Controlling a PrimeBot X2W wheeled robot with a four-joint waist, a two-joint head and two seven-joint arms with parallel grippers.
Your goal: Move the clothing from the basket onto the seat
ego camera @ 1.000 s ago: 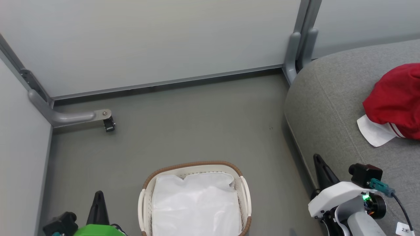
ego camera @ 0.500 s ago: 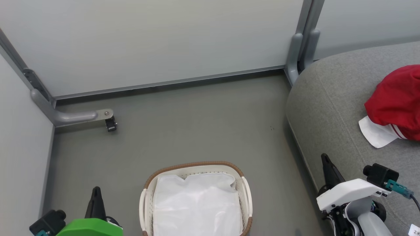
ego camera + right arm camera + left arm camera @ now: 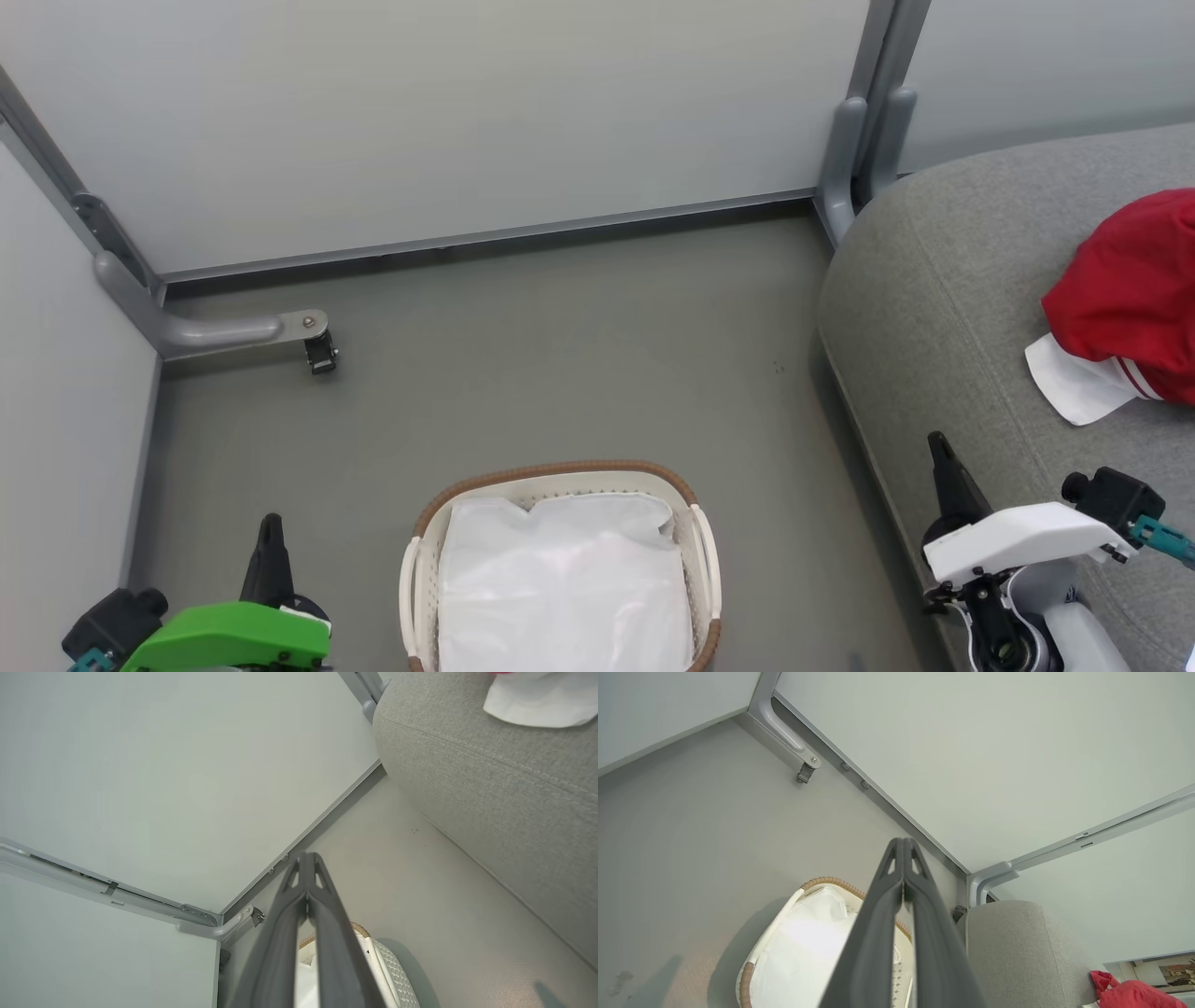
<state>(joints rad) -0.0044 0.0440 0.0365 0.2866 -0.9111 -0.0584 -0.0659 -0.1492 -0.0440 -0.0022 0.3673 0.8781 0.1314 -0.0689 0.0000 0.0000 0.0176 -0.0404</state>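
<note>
The white basket [image 3: 560, 471] with a brown rim stands on the floor at the bottom centre, with a plain white liner [image 3: 565, 588] inside. Red clothing [image 3: 1134, 289] with a white edge lies on the grey seat [image 3: 934, 280] at the right. My left gripper [image 3: 272, 525] is shut and empty, left of the basket. At the seat's near edge my right gripper [image 3: 937, 443] is shut and empty too. The left wrist view shows the shut left gripper [image 3: 902, 841] above the basket [image 3: 822, 881], with clothing [image 3: 1129, 994] at the lower right. The right wrist view shows the shut right gripper [image 3: 306, 855].
Grey partition walls [image 3: 448, 121] close off the back and left. A metal foot bracket [image 3: 280, 329] juts onto the floor at the left. A post [image 3: 854, 140] stands at the seat's far corner.
The head view has shifted slightly. Both grippers have risen slightly in the view, and the right one has drifted right along the seat edge. Basket and clothing are unmoved.
</note>
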